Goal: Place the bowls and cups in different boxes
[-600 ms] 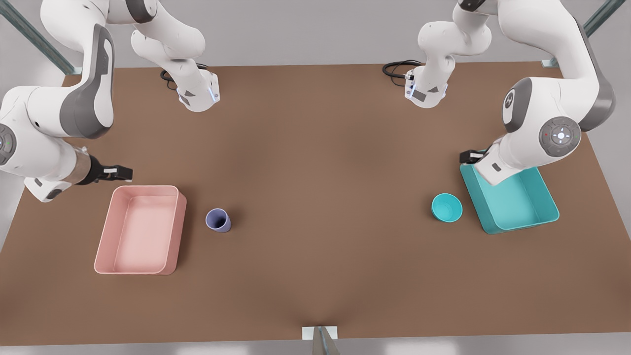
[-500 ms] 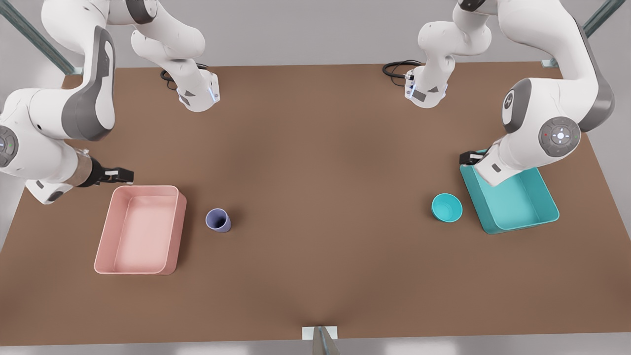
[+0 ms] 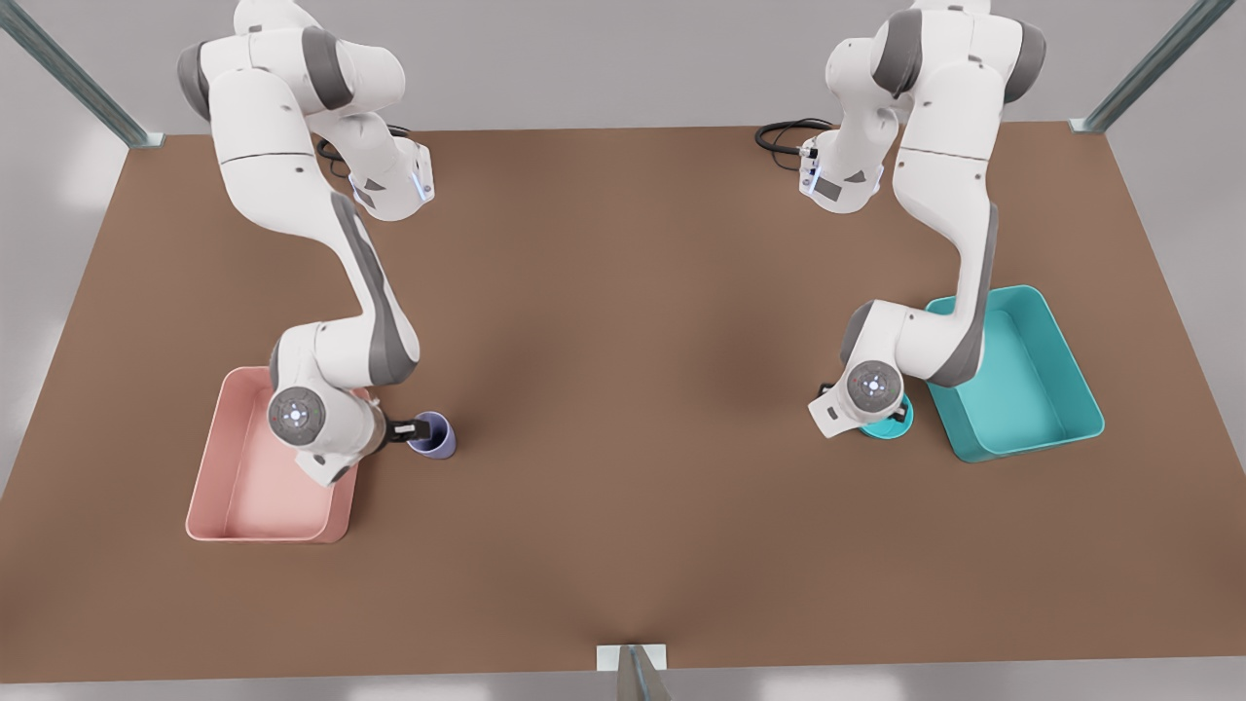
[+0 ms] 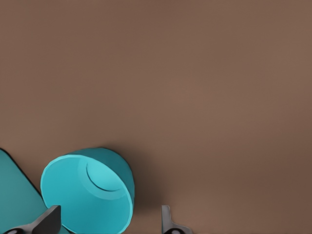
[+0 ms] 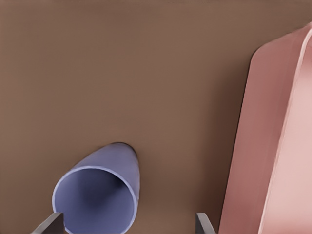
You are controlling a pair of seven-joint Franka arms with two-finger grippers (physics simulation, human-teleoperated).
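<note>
Bowl [image 3: 891, 421] and cup [image 3: 435, 434] both stand upright on the brown table [image 3: 623, 389], each just beside a box and in neither. We see the teal bowl near the teal box [image 3: 1022, 389] on the front view's right, largely covered there by the wrist of the arm above it. In the left wrist view the bowl [image 4: 87, 192] sits between the fingers of our left gripper [image 4: 107, 222], whose jaws stand apart on either side of it without closing on it; a corner of the teal box [image 4: 12, 195] shows alongside.

On the front view's left, the lavender cup stands just beside the pink box [image 3: 234, 487]. Our right gripper [image 3: 414, 428] reaches it from above the pink box's near corner. In the right wrist view the cup [image 5: 97, 195] lies between the fingers of the right gripper [image 5: 129, 224], the jaws wide apart and not clamped on it, with the pink box [image 5: 273, 146] just to one side.
</note>
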